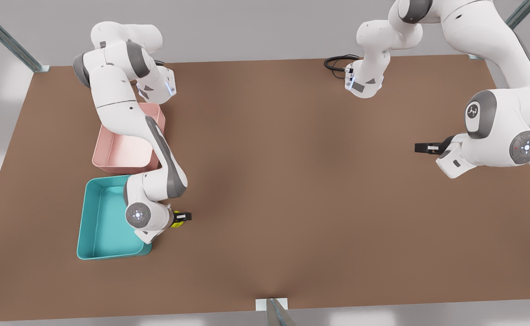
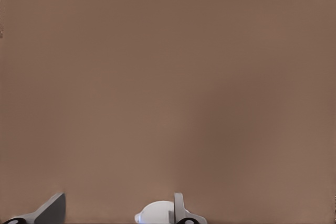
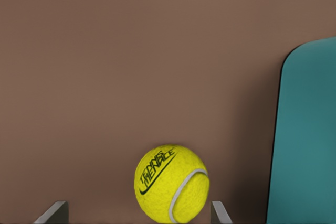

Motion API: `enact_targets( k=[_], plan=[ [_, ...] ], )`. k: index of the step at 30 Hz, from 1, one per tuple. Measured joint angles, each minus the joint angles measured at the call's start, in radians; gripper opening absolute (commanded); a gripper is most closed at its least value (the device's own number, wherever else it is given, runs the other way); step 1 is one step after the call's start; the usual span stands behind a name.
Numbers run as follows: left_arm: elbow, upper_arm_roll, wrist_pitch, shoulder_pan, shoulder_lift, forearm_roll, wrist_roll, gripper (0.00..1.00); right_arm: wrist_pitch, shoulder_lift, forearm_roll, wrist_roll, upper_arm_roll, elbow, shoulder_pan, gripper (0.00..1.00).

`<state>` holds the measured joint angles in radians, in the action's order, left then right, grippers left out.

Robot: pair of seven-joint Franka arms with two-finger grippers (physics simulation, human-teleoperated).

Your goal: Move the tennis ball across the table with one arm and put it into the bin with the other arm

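Observation:
The yellow-green tennis ball [image 1: 177, 220] [image 3: 171, 183] lies on the brown table [image 1: 292, 190], just off the teal bin's [image 1: 104, 222] [image 3: 310, 140] side that faces the table's middle. My right gripper [image 1: 184, 217] [image 3: 139, 206], on the front view's left, is low over the ball. It is open, with the ball between its fingers and nearer to one of them. My left gripper [image 1: 424, 147] [image 2: 118, 205] waits open over bare table at the front view's right, holding nothing.
A pink tray [image 1: 124, 156] stands right behind the teal bin, partly covered by the right arm. A black cable [image 1: 337, 61] loops at the far edge. A metal bracket [image 1: 272, 304] sits at the near edge.

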<state>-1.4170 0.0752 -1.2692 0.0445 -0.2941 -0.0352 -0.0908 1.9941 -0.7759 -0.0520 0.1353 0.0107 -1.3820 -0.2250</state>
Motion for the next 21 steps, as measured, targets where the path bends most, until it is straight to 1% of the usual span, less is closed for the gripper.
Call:
enact_targets(
  k=[8, 21],
  plan=[
    [-0.002, 0.0, 0.005, 0.0, -0.01, -0.002, 0.077, 1.0, 0.037, 0.001, 0.01, 0.029, 0.0, -0.052, 0.004, 1.0],
    [-0.002, 0.0, 0.007, 0.0, -0.014, -0.002, 0.149, 1.0, 0.08, -0.038, 0.031, 0.056, 0.0, -0.08, 0.009, 1.0]
  ],
)
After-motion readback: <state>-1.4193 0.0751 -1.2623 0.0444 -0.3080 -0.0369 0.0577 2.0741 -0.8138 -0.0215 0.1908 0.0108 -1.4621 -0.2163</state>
